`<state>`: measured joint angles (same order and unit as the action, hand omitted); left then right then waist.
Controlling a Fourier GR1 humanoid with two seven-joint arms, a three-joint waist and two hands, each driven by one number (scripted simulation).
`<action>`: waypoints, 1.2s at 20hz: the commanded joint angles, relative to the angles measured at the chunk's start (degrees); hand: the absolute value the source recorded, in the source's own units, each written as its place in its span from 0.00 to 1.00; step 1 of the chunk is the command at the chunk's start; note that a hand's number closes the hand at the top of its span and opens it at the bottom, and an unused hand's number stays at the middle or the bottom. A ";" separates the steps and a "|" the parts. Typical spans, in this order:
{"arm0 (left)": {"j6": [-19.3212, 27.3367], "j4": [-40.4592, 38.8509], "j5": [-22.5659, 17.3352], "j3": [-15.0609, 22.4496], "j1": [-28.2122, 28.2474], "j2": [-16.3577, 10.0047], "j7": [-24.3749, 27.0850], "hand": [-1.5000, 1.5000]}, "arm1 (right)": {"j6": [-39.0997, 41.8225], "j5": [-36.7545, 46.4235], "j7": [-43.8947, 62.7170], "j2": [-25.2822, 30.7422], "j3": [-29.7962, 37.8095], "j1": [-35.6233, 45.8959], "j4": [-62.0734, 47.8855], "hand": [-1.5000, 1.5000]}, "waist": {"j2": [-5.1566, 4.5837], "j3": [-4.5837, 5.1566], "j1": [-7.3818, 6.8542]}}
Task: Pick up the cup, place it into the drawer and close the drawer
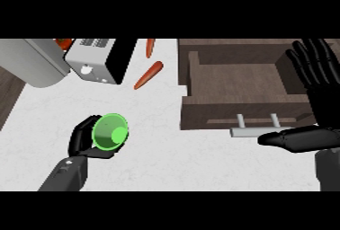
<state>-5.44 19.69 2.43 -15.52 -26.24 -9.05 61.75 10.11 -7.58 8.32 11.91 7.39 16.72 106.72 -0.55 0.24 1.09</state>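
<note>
Your left hand (81,140) has its fingers curled round the green cup (110,133). The cup sits right in that hand, tipped so its open mouth looks up at you. It is over the white counter (166,155), and I cannot tell if it is lifted off or touching.

I think the cup is small and light. It looks hard, like plastic, so it should not bend or squash. Its smooth round side may be slippery. Hold it round the middle, thumb on one side and fingers on the other, much as the hand does now.

The open drawer (212,112) is up and to the right of your left hand, well apart from it. Your right hand (317,96) is open at the right edge, fingers straight up, resting. Its thumb lies just beside the drawer's handle (247,131). When you put the cup in, go gently, or it may tip and roll.
</note>
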 commanded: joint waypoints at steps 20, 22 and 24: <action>-0.74 24.84 -5.73 4.57 -20.32 7.24 -23.78 1.00 | 1.47 -0.13 -2.33 1.50 2.63 -2.47 -1.32 0.00 | 0.95 -0.30 -1.57; 3.07 27.73 -6.82 5.41 -23.97 8.94 -29.12 1.00 | 1.28 0.04 -4.17 1.28 3.46 -3.65 -1.33 0.00 | 1.00 -0.32 -1.34; 5.78 30.90 -7.88 8.84 -25.12 8.98 -33.76 1.00 | 0.79 0.98 -2.78 0.74 2.08 -3.74 -0.88 0.00 | 1.03 -0.29 -1.31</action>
<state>-2.72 44.71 -4.51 -9.46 -47.47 -1.02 37.13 10.98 -7.14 6.04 12.90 9.51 14.48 105.56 0.38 -0.05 -0.20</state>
